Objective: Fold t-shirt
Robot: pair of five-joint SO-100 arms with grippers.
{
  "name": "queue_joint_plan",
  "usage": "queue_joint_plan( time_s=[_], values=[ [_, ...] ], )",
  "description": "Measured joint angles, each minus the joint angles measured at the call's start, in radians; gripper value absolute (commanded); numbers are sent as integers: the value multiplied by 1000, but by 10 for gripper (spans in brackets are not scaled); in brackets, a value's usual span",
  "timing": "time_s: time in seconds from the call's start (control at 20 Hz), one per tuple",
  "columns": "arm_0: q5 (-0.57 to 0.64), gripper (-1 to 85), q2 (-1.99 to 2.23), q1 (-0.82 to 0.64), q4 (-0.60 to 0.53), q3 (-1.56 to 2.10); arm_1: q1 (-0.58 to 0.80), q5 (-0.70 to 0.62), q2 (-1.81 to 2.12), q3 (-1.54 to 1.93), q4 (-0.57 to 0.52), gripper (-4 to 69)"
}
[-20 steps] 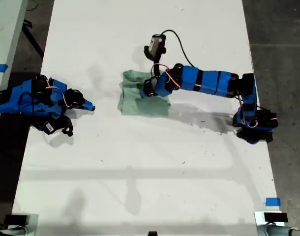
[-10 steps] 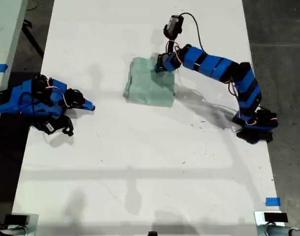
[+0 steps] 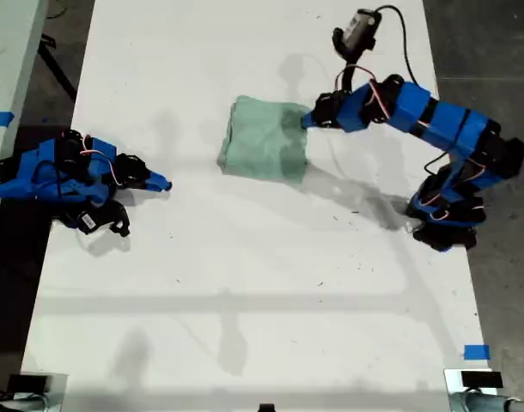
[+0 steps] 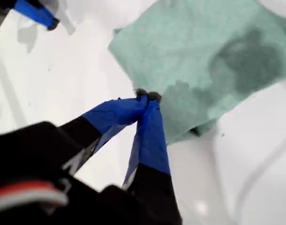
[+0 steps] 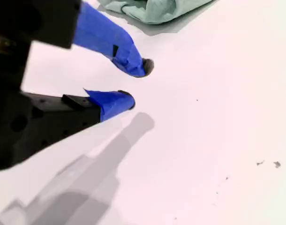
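Folding looked close to finished at this moment. At the exterior view's left edge of the white bench (image 3: 245, 283) our second gripper (image 3: 159, 183) lay low on the surface, well apart from the cloth; in the second wrist view (image 5: 136, 83) its blue-taped fingers (image 5: 129, 58) stood spread with bare bench between them, holding nothing. Nearer the far edge, about midway across the bench, the pale mint-green cloth t-shirt (image 3: 265, 139) lay gathered into a compact, roughly square packet, soft and wrinkled, with layered edges showing along its near side. Just beside the packet's edge toward the exterior view's right hung our first gripper (image 3: 308, 120), on the arm based at that side of the bench. In the first wrist view (image 4: 145, 98) its blue-taped fingers (image 4: 150, 131) were pressed together at the tips, and we could see no cloth between them; the t-shirt (image 4: 199, 51) lay beyond and below the tips.

We judged the step in hand to be clearing that arm away from the packet. To do it well, we would lift clear before swinging aside, so the closed tips did not snag the top layer, and keep the cable above the arm off the cloth.
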Motion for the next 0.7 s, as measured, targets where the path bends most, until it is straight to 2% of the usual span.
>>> queue_joint_plan(
  time_s=[0.35,0.45,0.55,0.6,0.7],
  values=[
    [0,104,0,-18,0,0,-216,399,991,927,58,-11],
    [0,103,0,-18,0,0,-222,506,1216,1086,152,-12],
    [0,103,0,-17,0,0,-239,634,1408,1212,293,-12],
    [0,103,2,-17,0,0,-247,676,1402,1247,325,21],
    [0,103,2,-17,0,0,-253,758,1425,1261,331,31]
  ],
)
